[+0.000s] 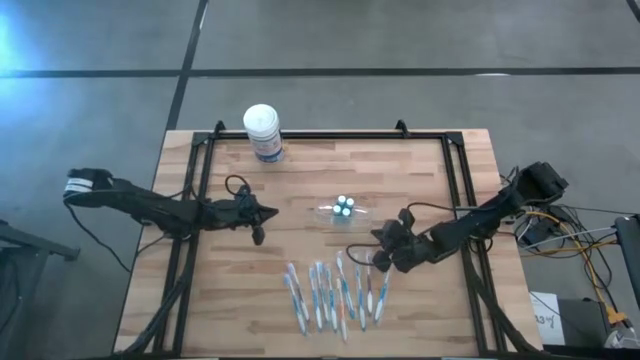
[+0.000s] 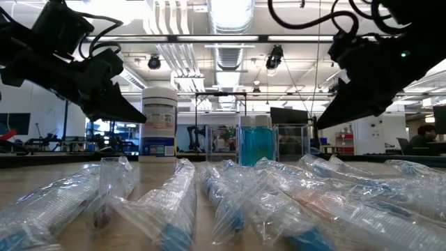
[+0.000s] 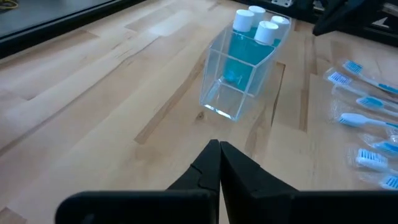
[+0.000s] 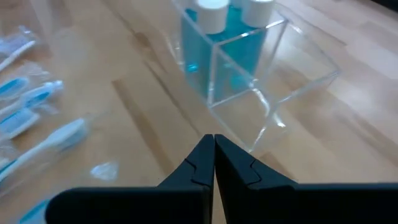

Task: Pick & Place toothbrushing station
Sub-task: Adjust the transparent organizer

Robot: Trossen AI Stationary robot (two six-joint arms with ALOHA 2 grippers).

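Sitting between both closed claws, toothbrushing station point(image 1: 338, 211), apparently untouched

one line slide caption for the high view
Both shut pincers, left and right, flank the clear holder above a row of wrapped toothbrushes.

Lighting is bright and even, supplied by overhead ceiling fixtures point(image 2: 230, 14) that bloom to white in the low view. The wooden table point(image 1: 300, 180) shows only soft, short shadows. In the low view, the wrapped toothbrushes point(image 2: 174, 202) nearest the lens are out of focus. In the right wrist view, toothbrushes at the edge are blurred.
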